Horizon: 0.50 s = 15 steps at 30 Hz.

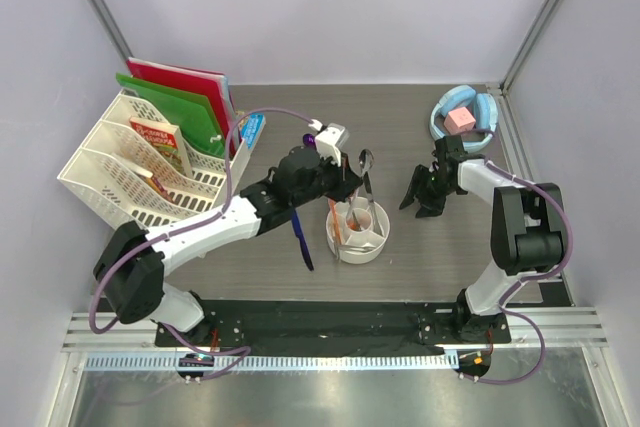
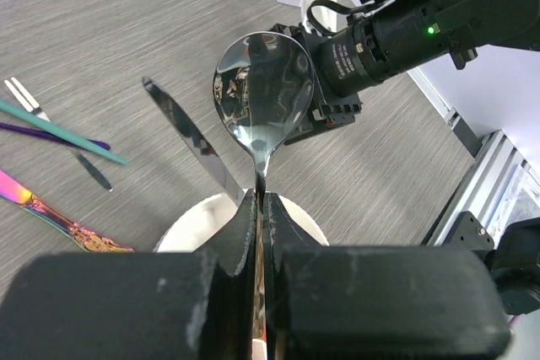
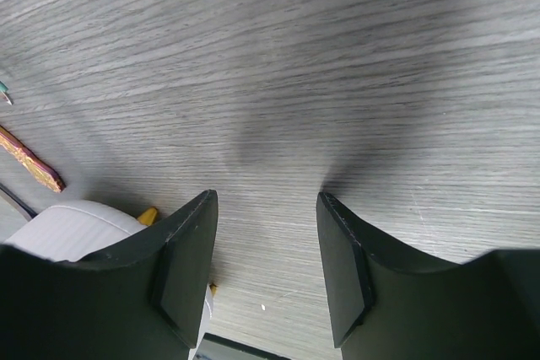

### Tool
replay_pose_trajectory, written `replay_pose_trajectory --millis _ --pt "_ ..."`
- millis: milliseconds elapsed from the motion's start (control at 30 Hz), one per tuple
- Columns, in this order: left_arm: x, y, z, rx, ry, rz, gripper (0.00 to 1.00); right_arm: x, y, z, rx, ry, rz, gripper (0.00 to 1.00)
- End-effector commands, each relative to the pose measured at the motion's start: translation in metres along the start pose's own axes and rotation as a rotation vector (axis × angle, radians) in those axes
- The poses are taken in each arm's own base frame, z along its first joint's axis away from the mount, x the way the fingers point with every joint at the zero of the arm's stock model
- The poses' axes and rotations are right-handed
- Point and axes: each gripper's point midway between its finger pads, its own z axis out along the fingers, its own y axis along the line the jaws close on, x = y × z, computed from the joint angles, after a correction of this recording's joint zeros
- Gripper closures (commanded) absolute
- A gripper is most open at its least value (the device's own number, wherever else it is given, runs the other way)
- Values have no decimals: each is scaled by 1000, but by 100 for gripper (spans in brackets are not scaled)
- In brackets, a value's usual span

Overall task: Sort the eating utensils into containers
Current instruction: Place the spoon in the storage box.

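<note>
the left arm (image 1: 215, 227) stretches from its base slantwise toward the white cup (image 1: 357, 254), and its wrist stands just at the far-left side of the cup. the left gripper (image 2: 260, 208) is above the cup, with its jaws pressed tight on the handle of a silver spoon (image 2: 263, 90). the right arm (image 1: 520, 227) is folded at the elbow, to the right of the cup. the right gripper (image 1: 423, 202) hangs near the cup's right side, apart from it, pointing down, jaws wide with nothing between them.

White lattice rack (image 1: 100, 172) of folders (image 1: 175, 107); pink cube (image 1: 458, 119) on blue headphones (image 1: 489, 115)
</note>
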Motion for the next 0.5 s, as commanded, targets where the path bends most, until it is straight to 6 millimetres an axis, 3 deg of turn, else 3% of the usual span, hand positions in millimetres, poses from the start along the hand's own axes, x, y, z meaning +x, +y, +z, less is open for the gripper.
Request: replay_pose_trajectory --millis 0,233,467 --pt "-23 -18 -1 56 -125 32 100 -6 4 -4 -25 -38 -20 44" --pt "-15 -21 1 72 -156 61 100 -5 6 -10 -36 -62 -25 44" --pt "9 -22 4 82 -139 93 100 -4 6 -13 -44 -79 -27 44"
